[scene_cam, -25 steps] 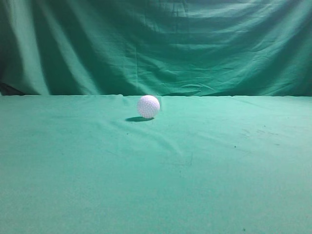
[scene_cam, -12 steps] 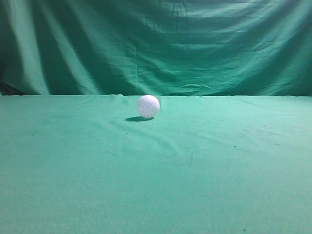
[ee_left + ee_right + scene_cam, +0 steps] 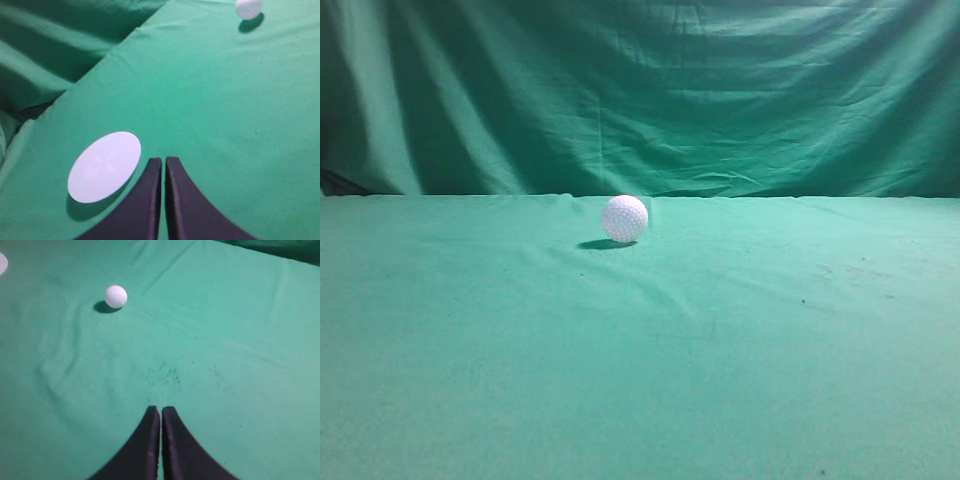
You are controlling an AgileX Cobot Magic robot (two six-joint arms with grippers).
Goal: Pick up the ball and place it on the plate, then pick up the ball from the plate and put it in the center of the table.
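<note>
One ball (image 3: 625, 218) on table (image 3: 640, 380), one plate (image 3: 104, 166), left claw (image 3: 163, 161) and right claw (image 3: 160, 410) both closed, empty

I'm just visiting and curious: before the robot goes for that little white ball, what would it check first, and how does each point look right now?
1. Ball resting free on the table: ok.
2. Plate empty, ready to receive it: ok.
3. Left gripper open for a grasp: not ok, fingers together.
4. Right gripper open: not ok, also closed.
5. Nothing between right gripper and ball: ok.
6. Which arm reaches better: cannot tell.
</note>
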